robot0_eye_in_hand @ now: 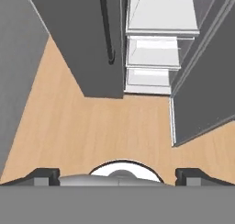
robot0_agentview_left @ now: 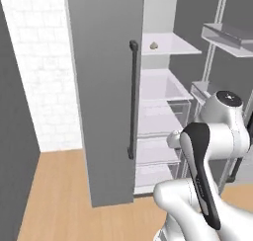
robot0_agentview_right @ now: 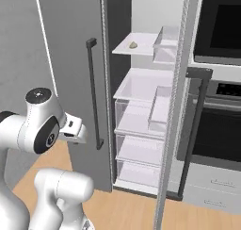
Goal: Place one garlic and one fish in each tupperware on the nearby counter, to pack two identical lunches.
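An open fridge is seen ahead of the robot, its interior of white shelves and clear drawers exposed. In the left base view a single garlic (robot0_agentview_left: 154, 45) is seen on the top shelf (robot0_agentview_left: 180, 46), in the upper middle of the frame, well apart from the arm (robot0_agentview_left: 217, 131), which is folded at the lower right. The same garlic (robot0_agentview_right: 133, 45) is shown in the right base view, upper middle, resting on the top shelf (robot0_agentview_right: 141, 47) near its front edge, with a clear bin just beside it to the right. The left fridge door (robot0_agentview_left: 101, 87) is seen standing closed or nearly so, a dark vertical handle (robot0_agentview_left: 132, 99) running down its right edge; the right door (robot0_agentview_right: 176, 97) is swung outward and is seen edge-on in the right base view, in front of a dark wall oven (robot0_agentview_right: 221, 78).

In the hand view the gripper (robot0_eye_in_hand: 117, 176) is pointed down at the wooden floor (robot0_eye_in_hand: 92, 131) — its two dark fingertips (robot0_eye_in_hand: 41, 176) are seen far apart at the bottom corners of the frame, so the gripper is spread wide with nothing between the tips. The lower fridge drawers (robot0_eye_in_hand: 153, 53) are seen at the upper middle of that view, between the two grey doors.
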### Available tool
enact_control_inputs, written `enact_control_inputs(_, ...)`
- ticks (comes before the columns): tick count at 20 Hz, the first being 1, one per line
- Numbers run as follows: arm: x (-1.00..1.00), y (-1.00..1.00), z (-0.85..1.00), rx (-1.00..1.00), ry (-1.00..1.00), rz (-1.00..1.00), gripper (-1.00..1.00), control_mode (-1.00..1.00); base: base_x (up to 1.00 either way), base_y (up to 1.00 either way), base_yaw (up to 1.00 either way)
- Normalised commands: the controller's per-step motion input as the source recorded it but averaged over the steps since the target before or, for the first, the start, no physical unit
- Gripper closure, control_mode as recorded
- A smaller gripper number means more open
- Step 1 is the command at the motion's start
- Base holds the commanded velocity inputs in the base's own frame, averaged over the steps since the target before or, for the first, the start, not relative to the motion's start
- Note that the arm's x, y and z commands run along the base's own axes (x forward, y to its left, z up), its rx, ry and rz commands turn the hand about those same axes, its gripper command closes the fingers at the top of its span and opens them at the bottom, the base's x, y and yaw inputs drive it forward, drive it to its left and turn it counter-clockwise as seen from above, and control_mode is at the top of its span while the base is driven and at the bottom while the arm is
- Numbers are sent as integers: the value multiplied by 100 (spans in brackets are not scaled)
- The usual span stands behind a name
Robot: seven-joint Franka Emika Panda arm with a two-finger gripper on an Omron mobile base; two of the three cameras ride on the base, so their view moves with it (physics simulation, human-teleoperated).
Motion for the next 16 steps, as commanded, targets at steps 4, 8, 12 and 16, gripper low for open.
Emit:
enact_control_inputs(4,0,0,0,0,0,0,-100,100,82,18,-42)
enact_control_inputs(8,0,0,0,0,0,0,-100,100,78,8,0)
enact_control_inputs(12,0,0,0,0,0,0,-100,100,44,-9,10)
enact_control_inputs(16,0,0,0,0,0,0,-100,100,46,-14,14)
